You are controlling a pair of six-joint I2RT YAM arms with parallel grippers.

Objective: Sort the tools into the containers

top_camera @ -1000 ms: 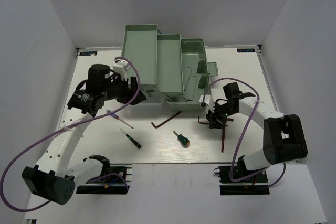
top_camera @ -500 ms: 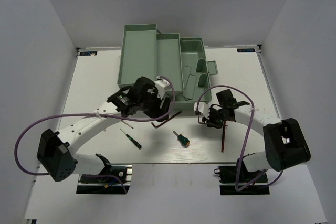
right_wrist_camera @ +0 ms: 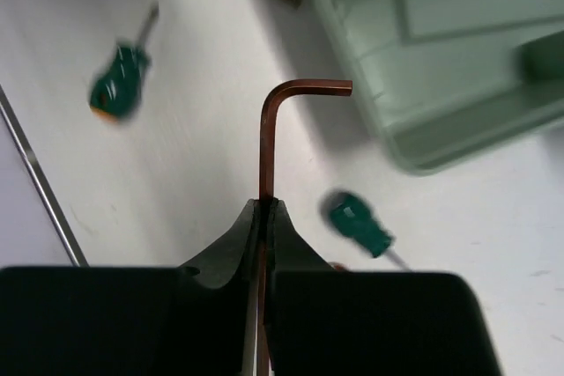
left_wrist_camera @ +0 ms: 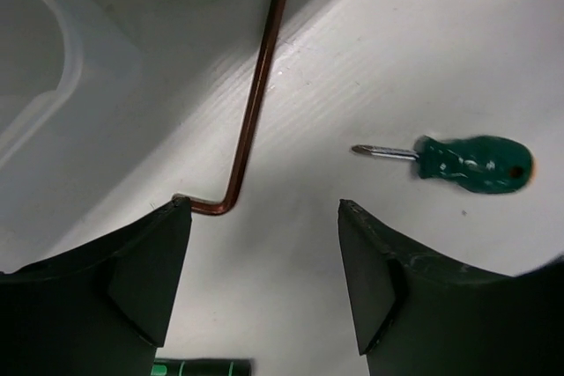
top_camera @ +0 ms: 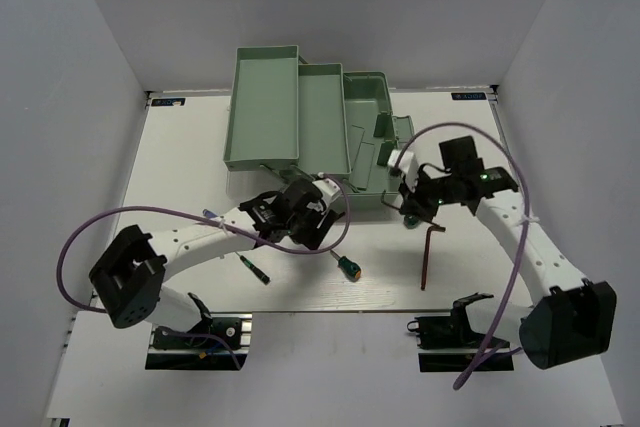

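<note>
The pale green toolbox (top_camera: pixel 300 127) stands open at the back middle. My right gripper (right_wrist_camera: pixel 266 204) is shut on a brown L-shaped hex key (right_wrist_camera: pixel 263 143), held off the table just in front of the toolbox's right end (right_wrist_camera: pixel 441 68). My left gripper (left_wrist_camera: pixel 263 209) hangs open over the table, its left fingertip (left_wrist_camera: pixel 172 217) next to the short leg of another hex key (left_wrist_camera: pixel 251 103). A stubby green-handled screwdriver (left_wrist_camera: pixel 471 163) lies to its right. In the top view the left gripper (top_camera: pixel 318 230) is beside this screwdriver (top_camera: pixel 348 267), and the right gripper (top_camera: pixel 408 205) is at the toolbox's front right corner.
A second green-handled screwdriver (right_wrist_camera: pixel 359 222) lies under the right gripper. A long hex key (top_camera: pixel 427 259) lies at the right front. A thin dark screwdriver (top_camera: pixel 255 269) lies at the left front, and its handle end (left_wrist_camera: pixel 203 365) shows below the left gripper.
My right gripper has shut on the hex key and lifted it towards the toolbox. The left arm has swung right, from the toolbox's left side to the hex key in front of it.
</note>
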